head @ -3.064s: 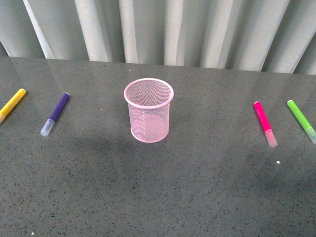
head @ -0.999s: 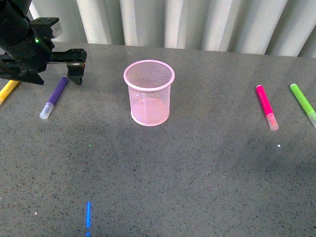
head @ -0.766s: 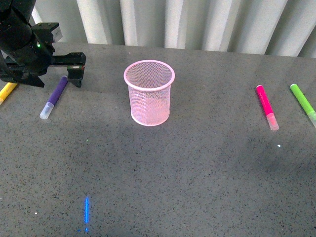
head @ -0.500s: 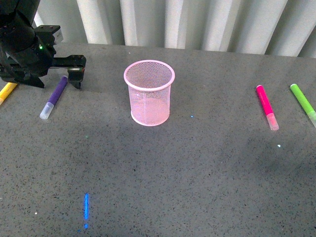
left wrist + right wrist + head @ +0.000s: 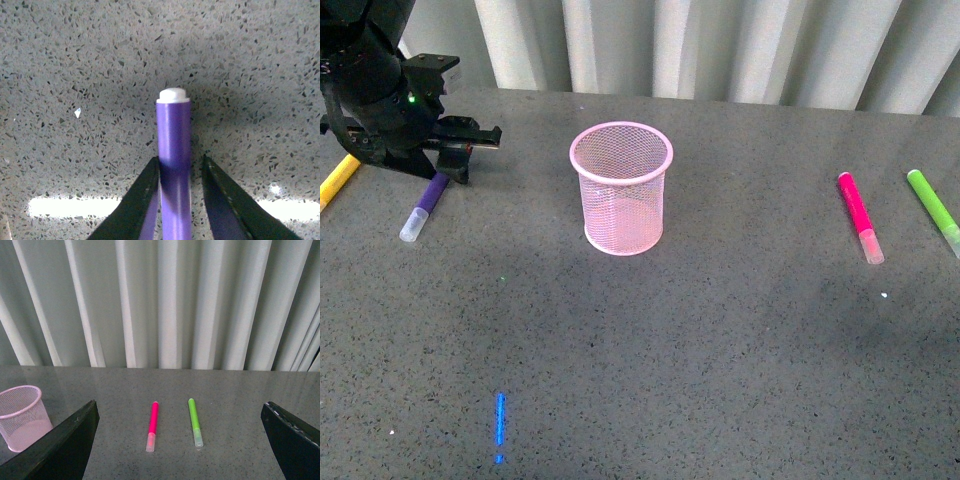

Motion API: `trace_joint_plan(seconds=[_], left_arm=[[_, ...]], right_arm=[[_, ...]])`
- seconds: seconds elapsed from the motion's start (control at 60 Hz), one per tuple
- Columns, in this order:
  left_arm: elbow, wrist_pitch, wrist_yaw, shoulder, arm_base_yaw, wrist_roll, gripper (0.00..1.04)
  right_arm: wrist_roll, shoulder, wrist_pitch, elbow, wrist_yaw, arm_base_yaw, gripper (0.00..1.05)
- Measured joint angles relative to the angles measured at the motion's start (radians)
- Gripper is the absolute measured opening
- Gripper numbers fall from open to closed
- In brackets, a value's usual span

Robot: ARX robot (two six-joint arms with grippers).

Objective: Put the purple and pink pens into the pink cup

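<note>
Neighbours: yellow marker by purple pen | green marker by pink pen

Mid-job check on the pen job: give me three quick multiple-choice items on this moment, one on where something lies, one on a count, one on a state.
1. The pink pen lies:
A) on the table, between the pink cup and the green pen
B) inside the cup
C) touching the cup

2. Pens lying on the table:
A) two
B) three
C) four

3. The left gripper is:
A) shut on nothing
B) open, with a finger on each side of the purple pen
C) holding a pen above the cup

Answers:
1 A: the front view shows it right of the cup and left of the green pen.
2 C: the yellow pen, purple, pink and green ones are all flat on the table.
3 B: the left wrist view shows the fingers straddling the barrel.
</note>
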Motion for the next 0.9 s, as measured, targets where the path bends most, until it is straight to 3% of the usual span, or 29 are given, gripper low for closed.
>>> trace_joint_plan(seconds=[0.1,0.283,0.583,0.749,0.899], left_arm=[[-0.033,0.019,-0.008,-0.018,0.001,0.002,0.13],[-0.087,0.050,-0.007,-0.049,0.002,-0.025,0.12],[-0.221,0.182,0.103,-0.147,-0.004,-0.154,0.12],[-0.347,0.420,0.089,-0.287,-0.026,-0.195,0.12],[-0.500,0.748,0.055,-0.450,-0.069,-0.229,0.12]], right_arm=[[0.000,0.000,0.000,0.000,0.000,0.000,0.98],[0.000,0.000,0.000,0.000,0.000,0.000,0.98],[0.000,0.000,0.000,0.000,0.000,0.000,0.98],[0.000,0.000,0.000,0.000,0.000,0.000,0.98],[0.000,0.000,0.000,0.000,0.000,0.000,0.98]])
